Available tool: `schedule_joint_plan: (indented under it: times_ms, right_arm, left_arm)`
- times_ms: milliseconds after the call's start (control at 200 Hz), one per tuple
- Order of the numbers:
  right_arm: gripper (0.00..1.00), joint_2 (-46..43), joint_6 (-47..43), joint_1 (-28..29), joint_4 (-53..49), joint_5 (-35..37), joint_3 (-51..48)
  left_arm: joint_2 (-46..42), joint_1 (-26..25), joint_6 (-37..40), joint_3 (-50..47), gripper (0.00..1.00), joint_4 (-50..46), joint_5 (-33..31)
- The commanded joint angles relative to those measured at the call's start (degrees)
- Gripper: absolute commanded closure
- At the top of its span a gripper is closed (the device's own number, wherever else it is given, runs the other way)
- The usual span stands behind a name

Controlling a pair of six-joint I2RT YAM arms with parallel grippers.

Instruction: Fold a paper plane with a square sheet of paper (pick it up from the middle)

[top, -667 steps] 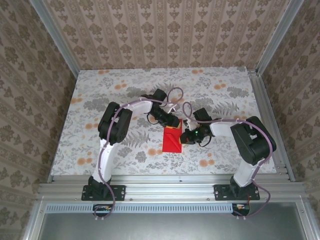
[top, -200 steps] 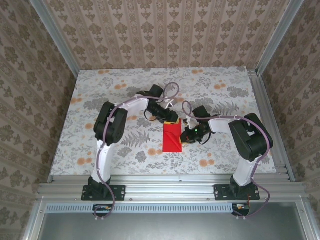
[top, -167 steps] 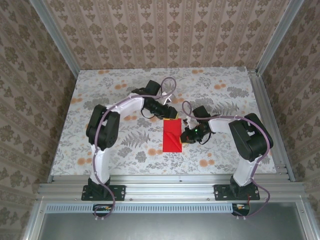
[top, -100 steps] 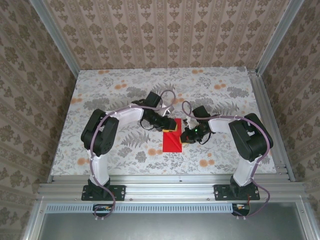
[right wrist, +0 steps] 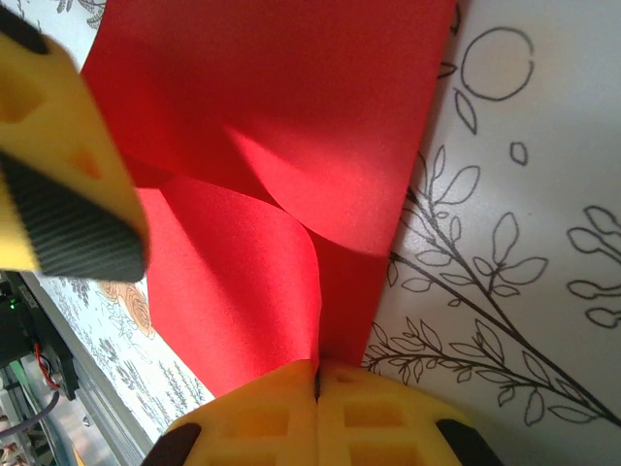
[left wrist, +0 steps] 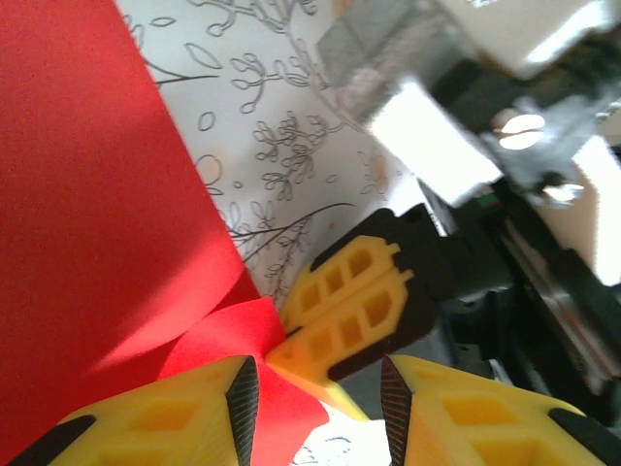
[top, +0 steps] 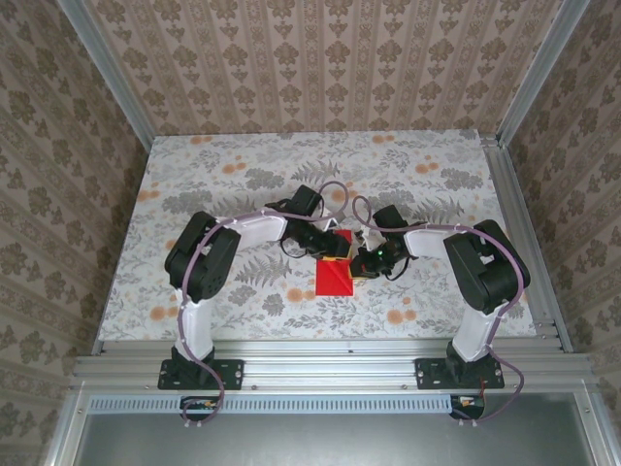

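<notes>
The red sheet of paper (top: 335, 279) lies folded small at the table's middle, between the two grippers. My right gripper (top: 360, 262) is shut on its right edge; in the right wrist view the fingertips (right wrist: 317, 374) pinch the paper (right wrist: 291, 126) where a loose flap curls up. My left gripper (top: 331, 246) hovers low over the paper's far end. In the left wrist view its jaws (left wrist: 315, 388) stand apart, a red flap (left wrist: 228, 340) rests against the left pad, and the right gripper's shut fingers (left wrist: 354, 301) point into the gap.
The floral table (top: 194, 175) stretches wide to the left, right and far side of the paper. Patterned walls and metal posts (top: 107, 68) close in the table. Both arms' cables (top: 340, 194) arch over the middle.
My left arm has lifted its gripper a little over the paper's far end. The paper's red shape is about as long as before. The right gripper stayed put.
</notes>
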Motion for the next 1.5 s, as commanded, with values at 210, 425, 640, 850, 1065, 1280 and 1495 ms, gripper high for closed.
schedule_joint_plan:
  times_ms: [210,425,640,850,1065,1280,1495]
  right_arm:
    - [1.00,3.3,-1.2,0.8,-3.7,10.4,-1.9]
    - [1.00,3.3,-1.1,0.8,-3.7,10.5,-2.0]
    - [1.00,3.4,-0.9,0.8,-3.6,10.5,-2.0]
    - [1.00,2.9,-0.7,0.8,-3.5,10.2,-2.2]
    - [0.94,0.4,0.2,0.8,-3.6,9.6,-2.2]
    - [0.84,-4.2,0.6,0.7,-5.1,9.2,-2.0]
    - [0.80,-10.6,1.4,0.3,-6.5,8.7,-3.9]
  left_arm:
    - [2.2,0.5,2.7,-0.9,0.59,-3.0,-2.2]
    - [2.7,0.6,4.6,-1.4,0.59,-4.7,-3.8]
    - [3.2,0.6,5.7,-2.6,0.59,-5.1,-5.0]
    - [4.1,0.7,7.0,-3.2,0.59,-6.4,-6.6]
    - [5.0,0.8,8.6,-3.2,0.59,-8.1,-8.5]
    - [6.0,1.0,9.4,-3.5,0.59,-8.7,-10.5]
    - [6.5,1.1,9.9,-3.2,0.59,-9.1,-10.8]
